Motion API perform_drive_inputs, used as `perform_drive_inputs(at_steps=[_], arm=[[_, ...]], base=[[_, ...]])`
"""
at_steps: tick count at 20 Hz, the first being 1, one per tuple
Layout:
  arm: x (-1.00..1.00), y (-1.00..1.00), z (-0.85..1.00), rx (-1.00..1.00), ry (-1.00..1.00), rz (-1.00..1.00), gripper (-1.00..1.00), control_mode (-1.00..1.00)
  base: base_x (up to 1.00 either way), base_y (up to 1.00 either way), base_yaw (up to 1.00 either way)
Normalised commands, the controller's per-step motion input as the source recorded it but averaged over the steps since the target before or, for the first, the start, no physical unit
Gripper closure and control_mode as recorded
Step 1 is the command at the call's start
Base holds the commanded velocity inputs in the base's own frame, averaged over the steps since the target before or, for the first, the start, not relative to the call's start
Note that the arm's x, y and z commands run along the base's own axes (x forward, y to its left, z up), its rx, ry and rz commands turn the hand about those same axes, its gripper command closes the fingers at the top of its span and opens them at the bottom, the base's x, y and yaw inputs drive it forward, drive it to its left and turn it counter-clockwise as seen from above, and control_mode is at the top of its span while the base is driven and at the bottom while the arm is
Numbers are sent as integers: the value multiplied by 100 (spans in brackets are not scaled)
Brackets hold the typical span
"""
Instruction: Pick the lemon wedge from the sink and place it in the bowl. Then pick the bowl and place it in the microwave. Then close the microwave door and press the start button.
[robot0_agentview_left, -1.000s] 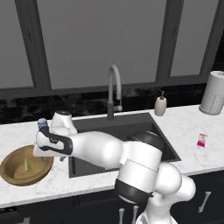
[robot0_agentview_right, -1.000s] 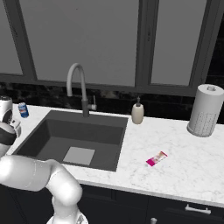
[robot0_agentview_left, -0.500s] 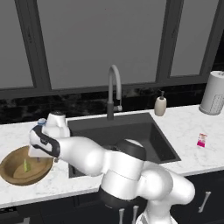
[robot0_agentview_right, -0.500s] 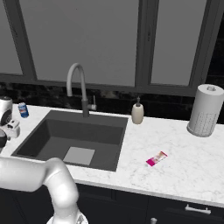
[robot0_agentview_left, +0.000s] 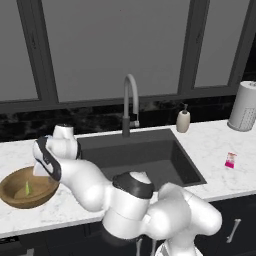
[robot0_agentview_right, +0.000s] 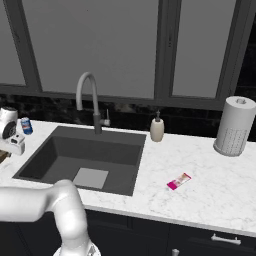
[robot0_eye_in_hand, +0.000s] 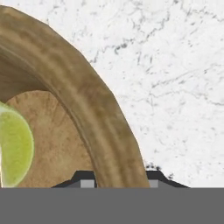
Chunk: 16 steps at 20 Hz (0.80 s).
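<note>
Straddling the bowl (robot0_eye_in_hand: 100, 109) rim with gripper (robot0_eye_in_hand: 119, 176) jaws narrowed about it, lemon wedge (robot0_eye_in_hand: 15, 148) inside; risking slip or tipped fruit if pinched shallowly.

Bowl (robot0_eye_in_hand: 83, 96) rim between fingertips (robot0_eye_in_hand: 87, 180), rest cut by frame edges. Lemon wedge (robot0_eye_in_hand: 15, 148) left of gripper (robot0_eye_in_hand: 119, 181), cropped at frame edge. Fingertip contact with rim indiscernible.
</note>
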Motion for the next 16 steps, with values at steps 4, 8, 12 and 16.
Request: perform_drive_inputs(at_steps=[4,8,12,16], arm=[[-28,0,0,0,-7,0,100,-100],[-35,-24,0,0,-22,0,100,-100],[-20,-34,18,2,-20,-2,100,-100],[-12,-46,37,9,-8,-5,100,-100]], base=[[0,0,0],[0,0,0],[0,0,0],[0,0,0]])
